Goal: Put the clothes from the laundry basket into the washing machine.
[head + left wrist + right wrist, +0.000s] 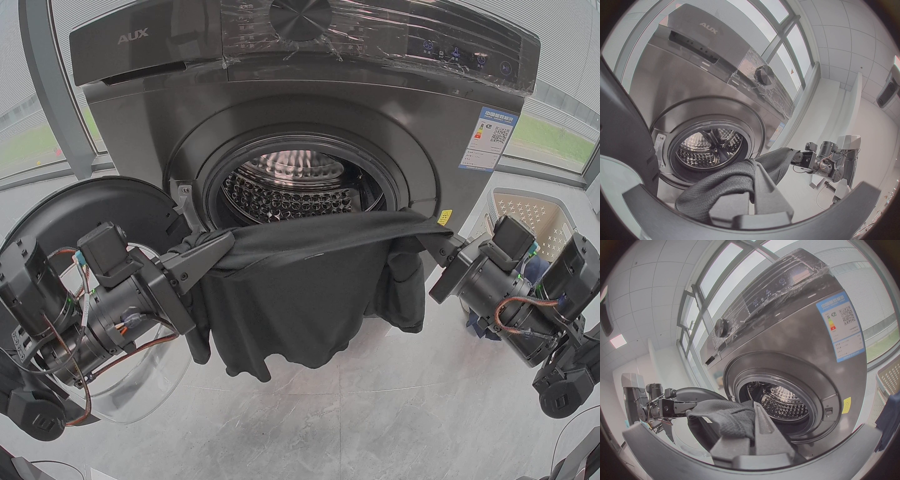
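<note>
In the head view the dark garment (300, 294) hangs stretched between the left pincer (222, 245) and the right pincer (439, 240), just before the washing machine's open drum (287, 187). The left wrist view shows its pincer clenched on the mesh cloth. The right wrist view shows the same, so I'd send both forward together, lifting the drooping hem over the rim.

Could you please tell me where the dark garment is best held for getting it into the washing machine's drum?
I'd take the dark garment by the two ends of its top edge, one from each side, as the left gripper and right gripper hold it now. Being limp, it spans the drum mouth that way, bulk hanging below.
</note>
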Controlling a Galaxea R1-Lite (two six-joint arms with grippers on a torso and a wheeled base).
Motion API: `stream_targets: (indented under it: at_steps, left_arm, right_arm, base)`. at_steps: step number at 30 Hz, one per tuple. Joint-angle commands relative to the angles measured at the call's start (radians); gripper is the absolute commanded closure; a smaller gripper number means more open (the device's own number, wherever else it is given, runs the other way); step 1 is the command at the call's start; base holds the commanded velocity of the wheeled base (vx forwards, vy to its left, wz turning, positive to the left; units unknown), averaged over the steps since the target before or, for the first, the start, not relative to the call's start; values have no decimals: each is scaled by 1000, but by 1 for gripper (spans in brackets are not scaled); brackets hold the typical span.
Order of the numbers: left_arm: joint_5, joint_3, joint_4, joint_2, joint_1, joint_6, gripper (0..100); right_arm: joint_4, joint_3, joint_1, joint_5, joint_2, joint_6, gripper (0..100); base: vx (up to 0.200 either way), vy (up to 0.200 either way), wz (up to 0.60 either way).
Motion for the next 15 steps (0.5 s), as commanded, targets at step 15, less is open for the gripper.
stream_targets:
  at_steps: [15]
  left_arm:
    - [71, -44, -58, 56, -1, 0, 100]
  right_arm:
    - [-2, 13, -16, -28, -17, 15, 100]
  base:
    - [0, 0, 0]
